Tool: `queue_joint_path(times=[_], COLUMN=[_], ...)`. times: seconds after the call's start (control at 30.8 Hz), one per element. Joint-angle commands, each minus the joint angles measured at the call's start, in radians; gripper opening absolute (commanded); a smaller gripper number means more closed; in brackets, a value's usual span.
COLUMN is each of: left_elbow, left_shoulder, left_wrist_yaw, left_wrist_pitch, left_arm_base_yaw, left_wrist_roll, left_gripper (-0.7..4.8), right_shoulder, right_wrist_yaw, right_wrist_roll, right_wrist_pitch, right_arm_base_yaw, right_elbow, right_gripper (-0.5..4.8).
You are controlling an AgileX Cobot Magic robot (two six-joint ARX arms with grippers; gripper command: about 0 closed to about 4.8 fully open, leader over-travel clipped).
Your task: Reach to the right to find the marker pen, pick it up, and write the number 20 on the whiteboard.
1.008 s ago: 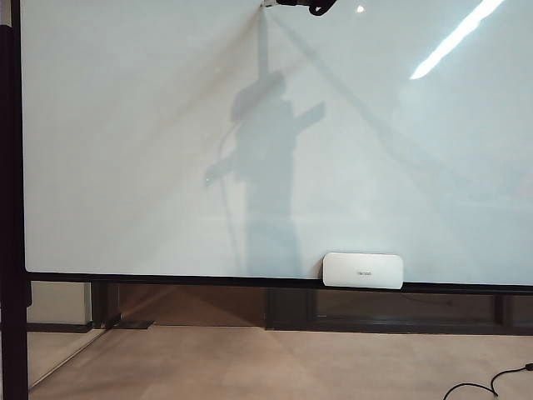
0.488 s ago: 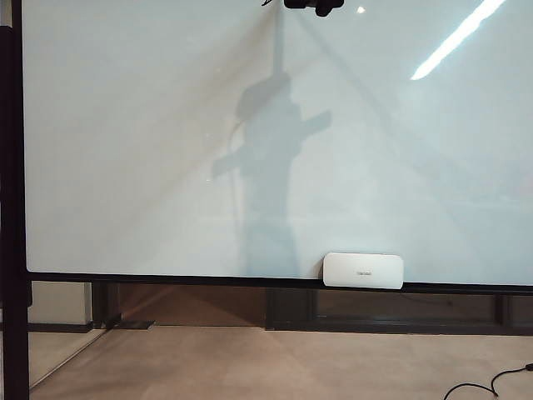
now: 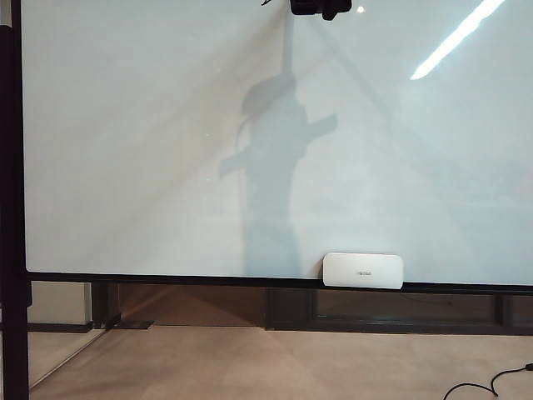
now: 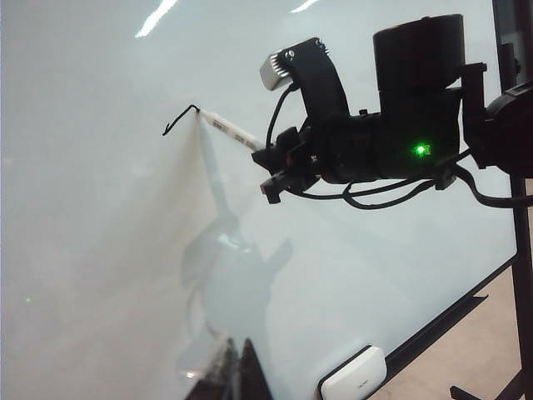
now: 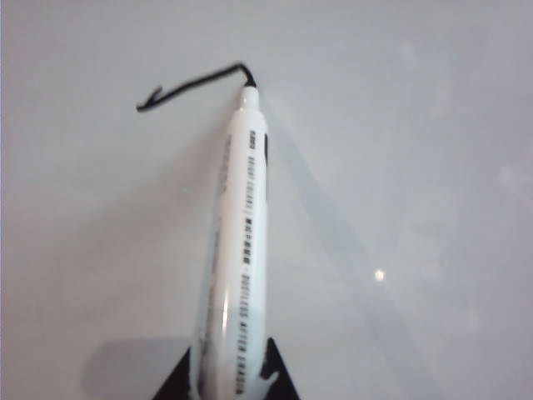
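The whiteboard [image 3: 150,142] fills nearly the whole exterior view, standing upright in its black frame so the arms can work against its face, and it's almost bare. Up at the top edge the right arm presses in, and the right gripper [image 5: 226,377] is clamped snug on the marker pen [image 5: 240,250], holding it by the rear of the barrel so the tip meets the board. At that tip sits a short black stroke [image 5: 191,86], a small hook and a rising line — by my read the opening of the 2, so the number 20 is barely begun. The left gripper isn't in the exterior view; its wrist camera just looks on from the side, and it's shut on nothing. Down on the bottom ledge rests a small white eraser [image 3: 363,270], parked clear of the writing. No containers here.
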Motion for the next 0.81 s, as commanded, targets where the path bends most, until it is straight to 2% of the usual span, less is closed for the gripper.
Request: queue_joint_path(times=[0.03,0.33,0.81], left_elbow=[0.006,0.006,0.006], left_shoulder=[-0.002,-0.002,-0.002], left_wrist_yaw=[-0.016,-0.019,-0.019], left_wrist_pitch=[0.008,0.013,0.012], left_arm_base_yaw=[0.0,0.0,0.0], left_wrist_roll=[0.014,0.027,0.027], left_gripper=[-0.05,-0.05,-0.05], right_shoulder=[-0.003,0.014,0.022], right_wrist_yaw=[0.017,0.003,-0.023], right_wrist_roll=[0.005,0.054,0.061], right_wrist_pitch=[-0.079,-0.205,-0.214], right_arm_base_yaw=[-0.005,-0.019,-0.031], right_elbow=[0.006,0.006,0.006], right_gripper=[-0.02,-0.02,-0.02])
